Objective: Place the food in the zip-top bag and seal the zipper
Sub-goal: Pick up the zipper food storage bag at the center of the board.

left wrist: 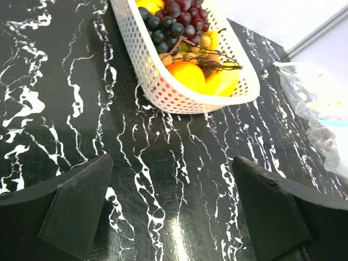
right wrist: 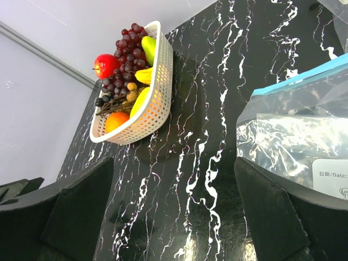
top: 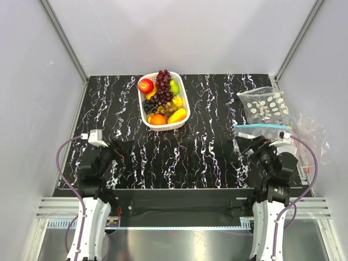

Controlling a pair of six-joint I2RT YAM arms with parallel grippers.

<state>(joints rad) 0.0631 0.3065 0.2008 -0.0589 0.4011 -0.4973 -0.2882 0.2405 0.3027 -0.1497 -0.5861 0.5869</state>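
The food lies heaped in a white slotted basket (top: 180, 97) at the back middle of the table: a red apple (top: 145, 85), dark purple grapes (top: 163, 87), a green round fruit (top: 174, 87) and orange and yellow pieces. The zip-top bag (right wrist: 293, 136) lies flat at the right, its teal-blue zipper (top: 262, 126) along the far edge. My right gripper (right wrist: 174, 212) is open over the left part of the bag, touching nothing. Over bare table at the near left, my left gripper (left wrist: 174, 212) hangs open and empty, with the basket (left wrist: 179, 92) ahead of it.
A clear bag patterned with white ovals (top: 266, 104) lies behind the zip-top bag at the back right. More crumpled clear plastic (top: 314, 136) sits past the table's right edge. White walls close in the back and both sides.
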